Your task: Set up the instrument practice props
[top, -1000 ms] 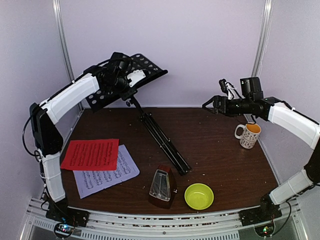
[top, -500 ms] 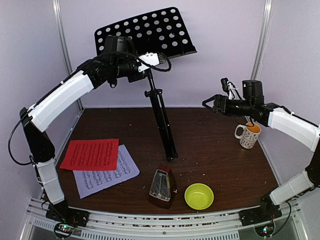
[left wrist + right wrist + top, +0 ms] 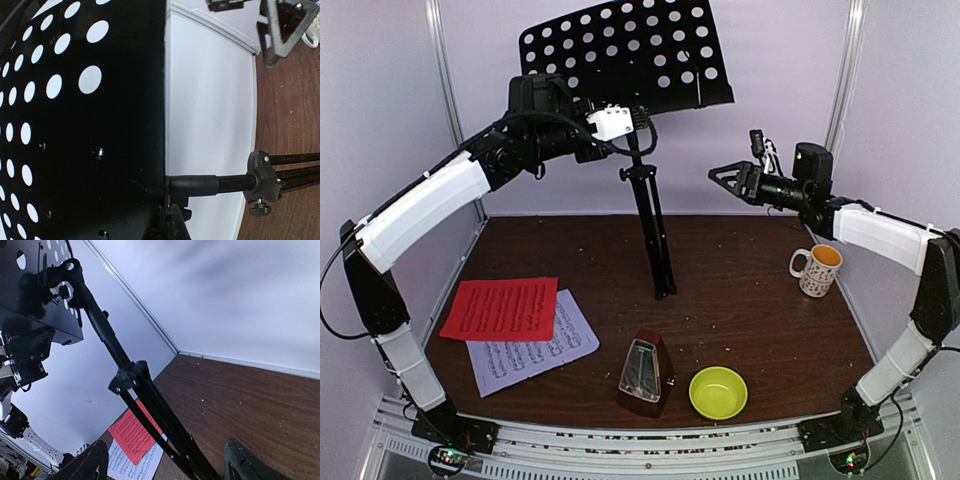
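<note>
Gripping the stiff, top-heavy music stand (image 3: 653, 235) by its plate's lower edge with closed left fingers (image 3: 636, 122); open right fingers (image 3: 245, 465) should take its pole.

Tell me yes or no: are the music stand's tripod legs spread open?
No, the music stand has its legs folded in one narrow bundle down to the table.

Top view overlooks the desk (image 3: 750, 300) from behind; both wrist views look closely at the music stand (image 3: 655, 250), seen in all.
</note>
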Robot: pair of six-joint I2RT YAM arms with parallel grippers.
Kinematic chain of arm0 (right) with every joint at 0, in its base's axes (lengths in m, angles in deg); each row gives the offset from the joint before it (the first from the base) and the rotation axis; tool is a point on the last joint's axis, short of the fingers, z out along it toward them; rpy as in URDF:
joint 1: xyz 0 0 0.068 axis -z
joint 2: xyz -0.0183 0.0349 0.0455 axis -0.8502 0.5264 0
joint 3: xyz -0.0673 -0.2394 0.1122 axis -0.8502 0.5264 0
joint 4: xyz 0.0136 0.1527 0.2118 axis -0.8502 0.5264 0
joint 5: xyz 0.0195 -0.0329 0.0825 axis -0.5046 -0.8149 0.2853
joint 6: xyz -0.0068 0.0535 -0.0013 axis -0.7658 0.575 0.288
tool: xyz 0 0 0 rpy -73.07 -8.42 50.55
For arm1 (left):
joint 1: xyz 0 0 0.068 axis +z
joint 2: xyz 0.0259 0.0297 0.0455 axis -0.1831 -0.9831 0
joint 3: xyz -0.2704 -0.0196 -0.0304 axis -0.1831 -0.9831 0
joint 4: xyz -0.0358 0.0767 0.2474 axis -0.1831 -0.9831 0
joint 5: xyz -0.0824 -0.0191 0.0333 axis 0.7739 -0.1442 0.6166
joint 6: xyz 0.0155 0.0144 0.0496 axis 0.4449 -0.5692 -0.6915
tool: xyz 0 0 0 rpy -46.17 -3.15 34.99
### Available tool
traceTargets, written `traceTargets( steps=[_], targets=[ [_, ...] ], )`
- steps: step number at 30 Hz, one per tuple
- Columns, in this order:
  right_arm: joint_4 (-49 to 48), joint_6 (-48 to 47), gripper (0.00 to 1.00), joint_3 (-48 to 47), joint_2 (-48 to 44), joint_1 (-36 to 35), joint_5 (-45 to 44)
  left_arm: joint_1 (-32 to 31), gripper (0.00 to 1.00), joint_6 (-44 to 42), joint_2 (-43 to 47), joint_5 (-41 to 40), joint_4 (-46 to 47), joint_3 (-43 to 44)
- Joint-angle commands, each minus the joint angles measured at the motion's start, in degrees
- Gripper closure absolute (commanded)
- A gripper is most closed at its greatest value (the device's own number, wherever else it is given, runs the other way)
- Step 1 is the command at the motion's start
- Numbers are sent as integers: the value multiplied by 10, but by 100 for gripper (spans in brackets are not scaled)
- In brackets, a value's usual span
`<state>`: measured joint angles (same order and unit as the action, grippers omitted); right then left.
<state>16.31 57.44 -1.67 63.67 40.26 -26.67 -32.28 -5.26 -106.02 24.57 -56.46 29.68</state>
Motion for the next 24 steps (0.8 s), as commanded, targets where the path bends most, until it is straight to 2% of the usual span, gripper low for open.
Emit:
traceTargets(
  steps=[1,9,24],
  targets=[
    [-102,42,22,-68,42,-1,68,-5,100,-12,82,87,249,11],
    [-201,134,30,-152,116,-22,127,-15,100,-36,97,101,229,-6],
    [-217,161,36,-209,172,-74,143,-43,100,-58,84,118,240,-1]
  ],
)
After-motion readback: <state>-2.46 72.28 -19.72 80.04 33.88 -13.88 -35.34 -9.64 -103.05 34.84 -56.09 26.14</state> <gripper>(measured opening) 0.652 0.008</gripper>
